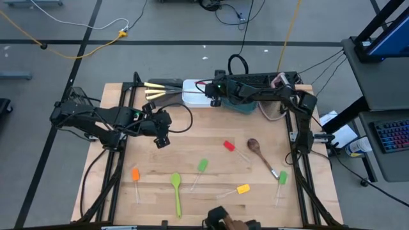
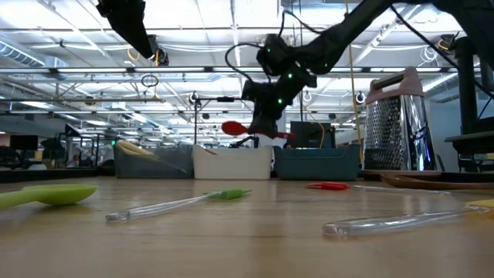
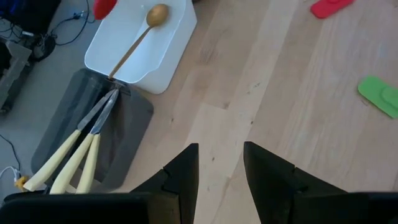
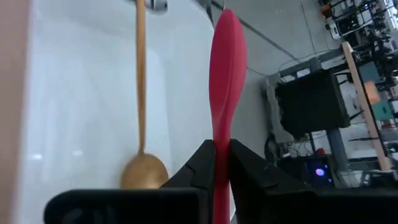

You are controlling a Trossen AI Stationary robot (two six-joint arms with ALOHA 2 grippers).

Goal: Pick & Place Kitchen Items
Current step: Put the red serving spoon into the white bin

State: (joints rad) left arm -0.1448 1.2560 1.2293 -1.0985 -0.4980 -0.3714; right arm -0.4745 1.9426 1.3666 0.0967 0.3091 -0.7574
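Holding a red spoon (image 4: 225, 74) above the white tub (image 1: 195, 93), my right gripper (image 4: 222, 163) pinches its handle, the long axis running straight out from my fingers, bowl end away. A gold spoon (image 3: 135, 38) already lies in that tub; beside it, cream-handled knives (image 3: 74, 152) rest in the dark grey tub (image 3: 121, 134). My left gripper (image 3: 221, 163) hovers over bare table (image 3: 292, 106), fingers narrowly apart, empty.

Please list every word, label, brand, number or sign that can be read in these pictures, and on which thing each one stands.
None: no readable text in any view.
The white tub, the red spoon held by the right gripper and the utensils on the table show no marking.
The left gripper is unmarked too.
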